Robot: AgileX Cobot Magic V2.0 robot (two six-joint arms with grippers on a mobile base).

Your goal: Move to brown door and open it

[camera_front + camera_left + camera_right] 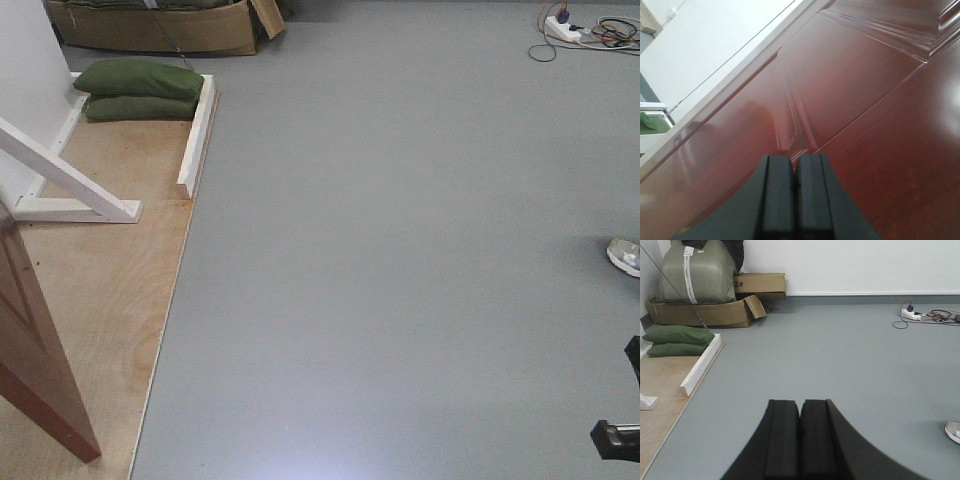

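Door first: one brown door (35,350) stands at the near left edge on the plywood (100,290), and the left gripper (794,165) points close at its glossy recessed panels, fingers pressed together on nothing (whether it touches the wood cannot be told). Farther back lie two green bags (138,90), stacked, and one open cardboard box (705,312) holding a grey-green sack (697,275). To the right, the right gripper (800,407) aims out across the grey floor (840,355), likewise clenched empty.
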